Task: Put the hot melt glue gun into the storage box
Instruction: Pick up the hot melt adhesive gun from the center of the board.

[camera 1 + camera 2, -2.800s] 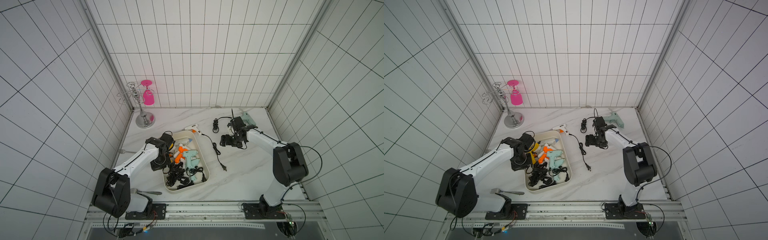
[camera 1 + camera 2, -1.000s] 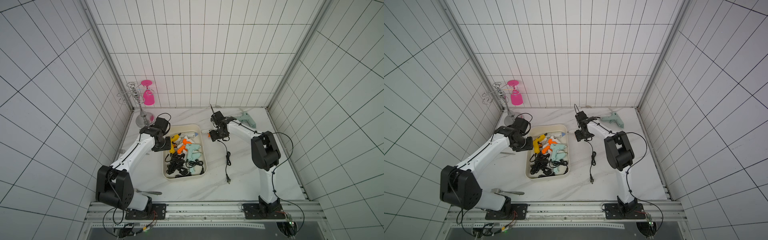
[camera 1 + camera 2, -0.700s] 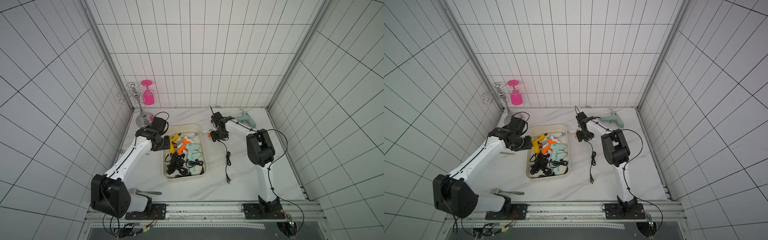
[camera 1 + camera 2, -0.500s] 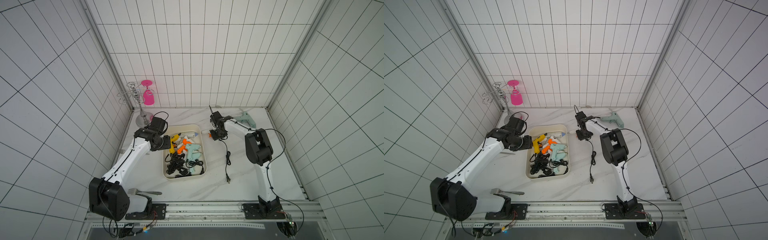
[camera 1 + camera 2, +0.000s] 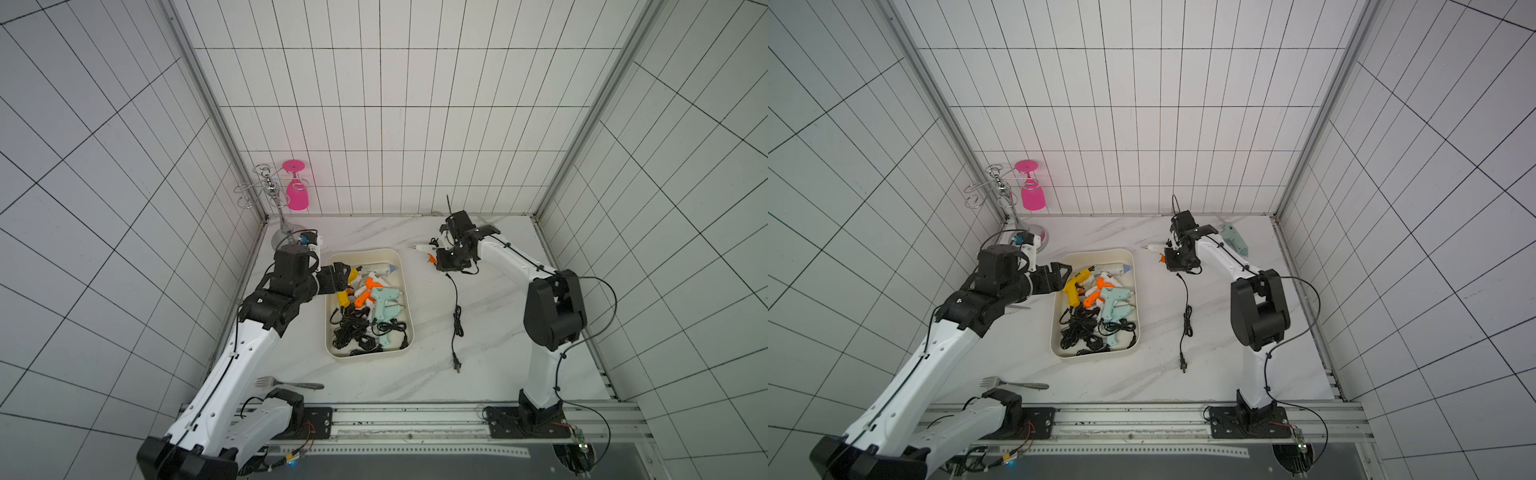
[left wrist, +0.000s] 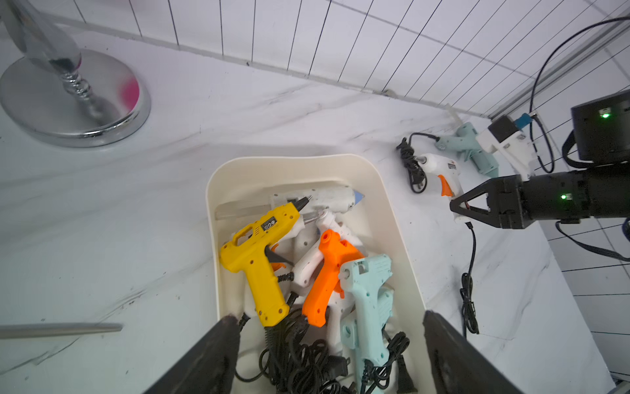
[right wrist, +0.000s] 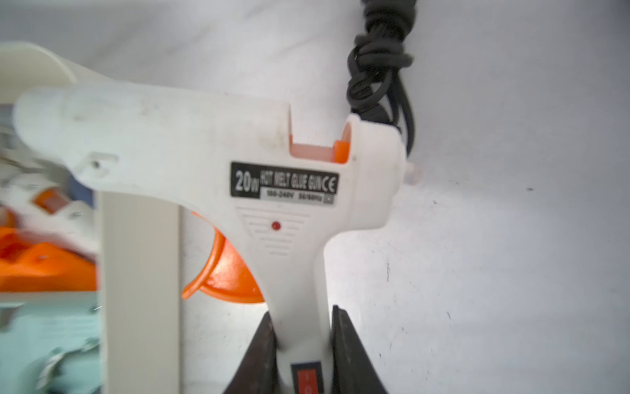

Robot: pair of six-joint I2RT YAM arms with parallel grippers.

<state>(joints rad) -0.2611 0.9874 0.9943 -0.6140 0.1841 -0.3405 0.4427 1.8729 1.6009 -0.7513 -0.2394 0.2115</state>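
The left hand (image 5: 1061,277) hovers spread and empty at the left rim of the storage box (image 6: 293,160), which already holds several glue guns and tangled cords. Just right of the box, outside it, the right hand (image 7: 301,327) pinches the white glue gun (image 7: 238,143) by its handle. That one and a mint glue gun (image 5: 1233,240) farther right on the bench remain to go in.
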